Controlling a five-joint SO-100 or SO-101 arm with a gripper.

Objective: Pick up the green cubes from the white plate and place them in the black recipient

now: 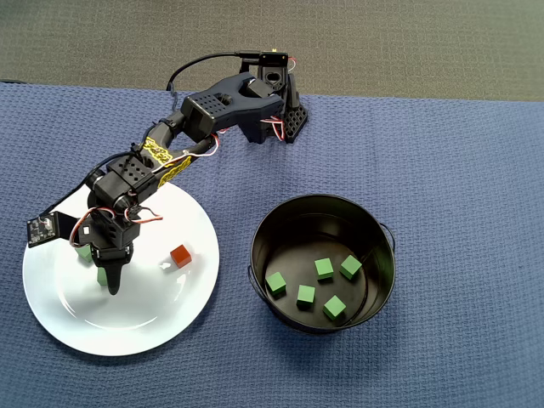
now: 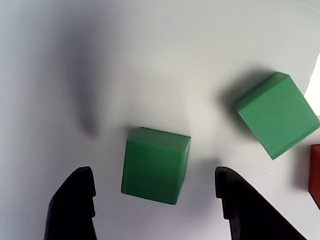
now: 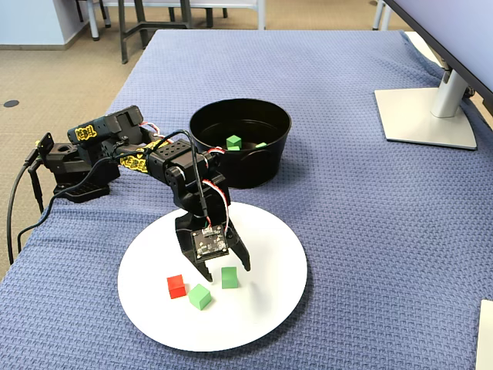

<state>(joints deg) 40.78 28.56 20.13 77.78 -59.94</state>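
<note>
Cube [image 2: 156, 165] sits between my pincer's [image 2: 155, 200] two black fingertips on the plate [image 2: 150, 60], centred but turned slightly off square to them. The pincer is partly open with clear gaps either side, holding and touching nothing.

Risks as I judge them: closing on the skewed faces could twist the cube and squirt it out forward across the smooth plate. A second green cube [image 2: 277, 115] lies up and right of the right fingertip [image 2: 240, 205], with a red cube [image 2: 315, 172] just beyond at the frame edge; drifting right on descent could nudge either.

In the overhead view five green cubes already lie in the bucket [image 1: 280, 217], well off to the side of the pincer.
</note>
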